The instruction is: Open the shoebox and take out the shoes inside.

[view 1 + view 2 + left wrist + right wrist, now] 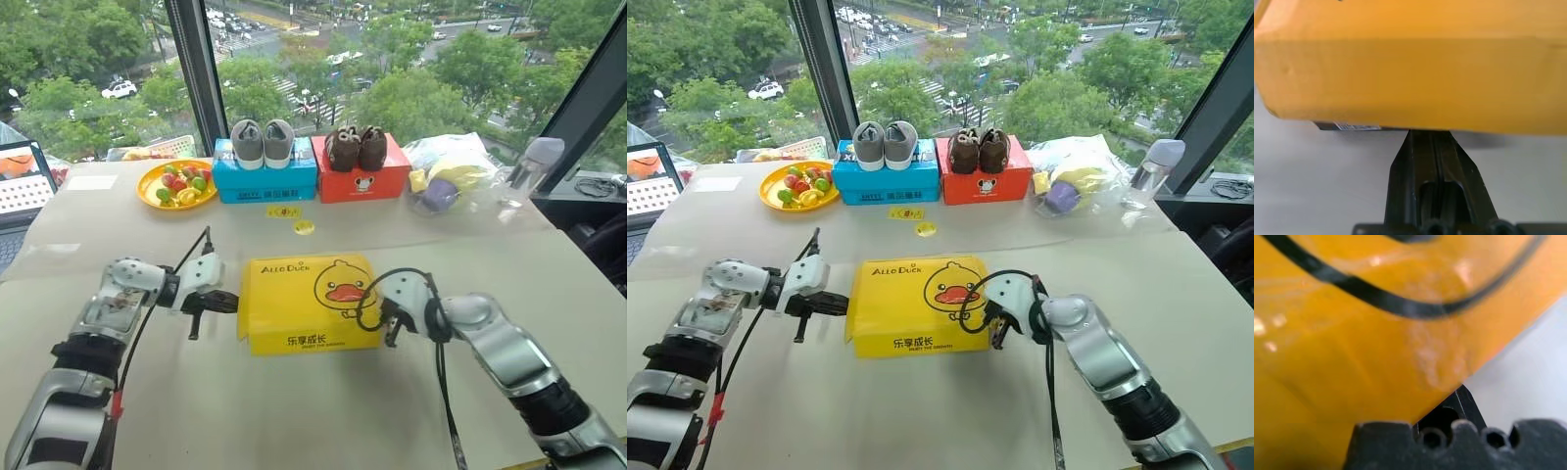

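Observation:
The shoebox (304,299) lies shut in the middle of the table, its yellow lid showing a duck face and "ALLO DUCK". My left gripper (231,303) is shut and points at the box's left side. In the left wrist view its closed fingers (1418,176) meet the lower edge of the yellow lid (1410,73), where a strip of the dark base shows. My right gripper (389,329) is shut against the box's right side, its tip (1462,399) tucked at the edge of the lid (1366,357). The shoes are hidden.
Along the back by the window stand a blue box (265,178) with grey shoes on it, a red box (360,180) with brown shoes, a yellow plate of fruit (147,189), a plastic bag (446,171) and a bottle (529,166). A laptop (22,181) sits far left.

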